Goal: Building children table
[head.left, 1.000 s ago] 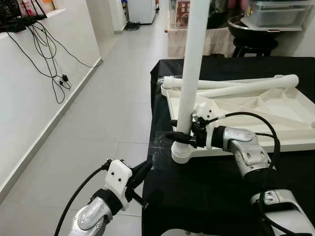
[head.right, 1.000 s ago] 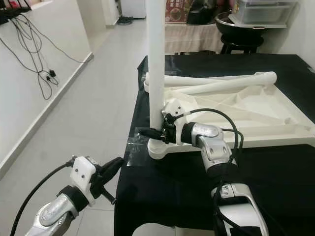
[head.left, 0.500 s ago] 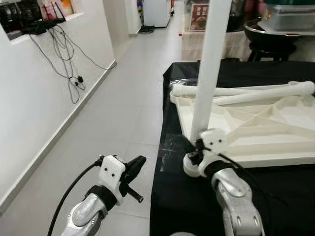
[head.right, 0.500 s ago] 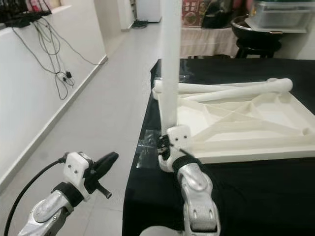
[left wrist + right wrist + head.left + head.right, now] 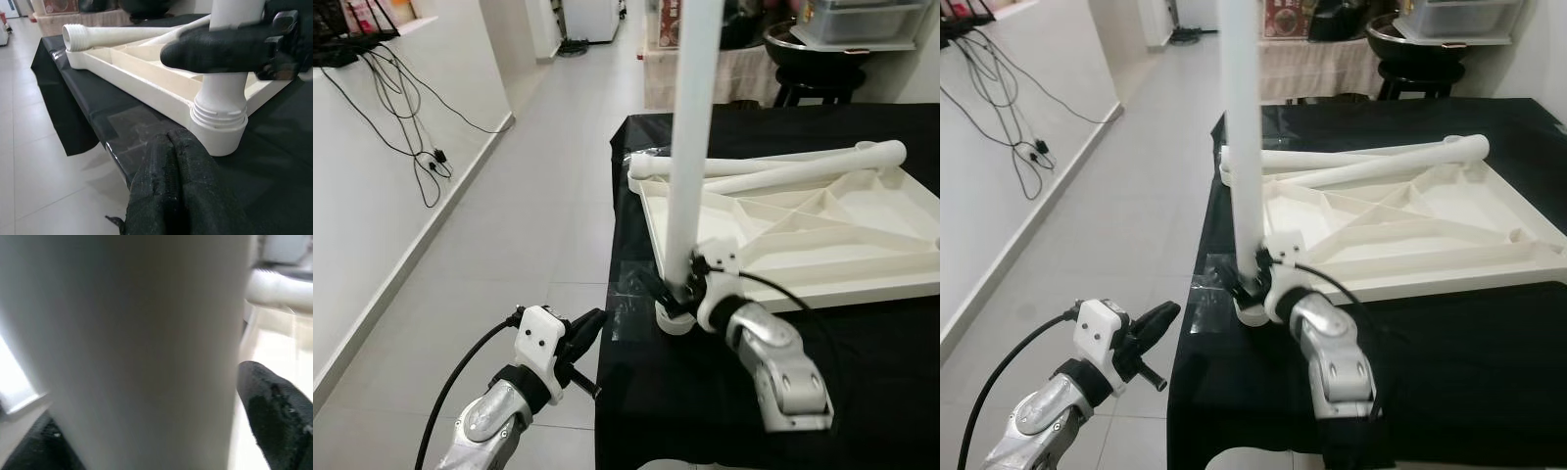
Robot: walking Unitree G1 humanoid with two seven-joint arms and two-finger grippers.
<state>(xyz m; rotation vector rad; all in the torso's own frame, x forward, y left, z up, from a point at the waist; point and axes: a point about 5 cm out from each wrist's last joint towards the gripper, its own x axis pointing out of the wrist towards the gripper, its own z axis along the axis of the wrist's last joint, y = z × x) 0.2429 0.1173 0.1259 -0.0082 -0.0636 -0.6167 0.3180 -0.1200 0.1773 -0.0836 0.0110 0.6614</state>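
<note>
Since half a second ago the right arm has swung its elbow in from the right, while the right gripper [image 5: 674, 292] stays clamped low on the upright leg [image 5: 688, 147], its black fingers pinching the white tube just above the threaded socket. That leg stands at the near left corner of the upturned white tabletop [image 5: 862, 250], which lies on a table draped in black cloth [image 5: 705, 392]. Two loose legs [image 5: 773, 166] rest along the tabletop's far edge. The left gripper [image 5: 582, 331] hovers off the table's left edge over pale floor tiles [image 5: 509, 225], fingers pressed together. Cables [image 5: 406, 127] hang down the white wall.
</note>
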